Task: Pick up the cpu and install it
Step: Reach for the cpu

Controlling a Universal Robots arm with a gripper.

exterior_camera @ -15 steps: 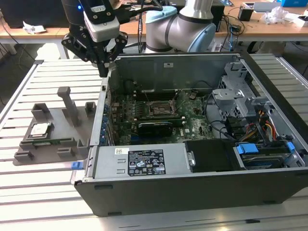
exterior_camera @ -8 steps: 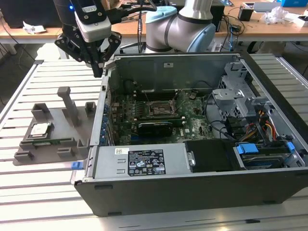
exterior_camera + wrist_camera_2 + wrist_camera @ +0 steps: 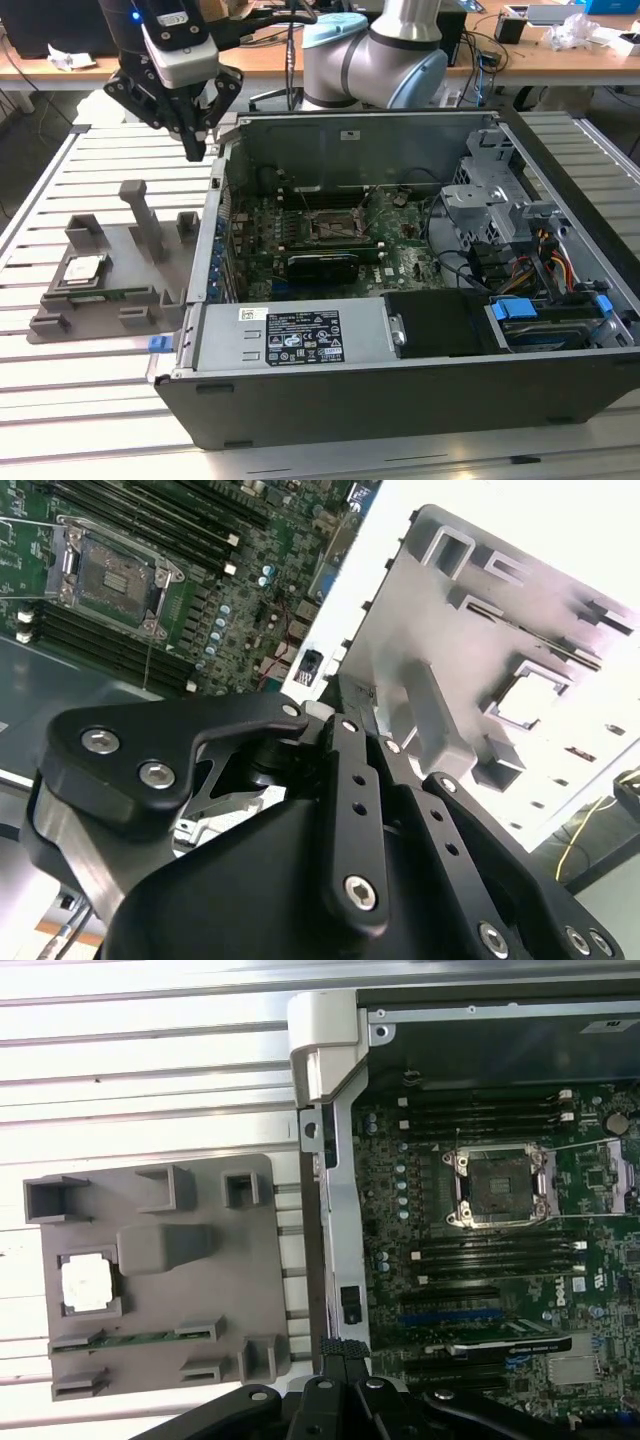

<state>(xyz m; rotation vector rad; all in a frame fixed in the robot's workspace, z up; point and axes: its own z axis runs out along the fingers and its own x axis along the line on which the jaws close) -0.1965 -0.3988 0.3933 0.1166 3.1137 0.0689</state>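
We see the gray tray (image 3: 450,630) beyond the jaws, and behind them the gripper (image 3: 345,1350) is cut off by the picture's edge.

Open computer case (image 3: 380,395) on slatted aluminium table (image 3: 90,390); inside, green motherboard (image 3: 400,262), labelled power supply (image 3: 290,335), drive cage (image 3: 490,190). Beside it (exterior view's left), grey fixture tray (image 3: 125,262) holding narrow green memory strip (image 3: 130,1338).

On the tabletop (image 3: 60,400), the holder tray (image 3: 120,255) lies toward the exterior view's left edge, the computer case (image 3: 400,390) just beside it on the right. The cpu (image 3: 83,268) sits in a tray recess; the gripper (image 3: 195,150) hangs above the case wall nearest the tray.
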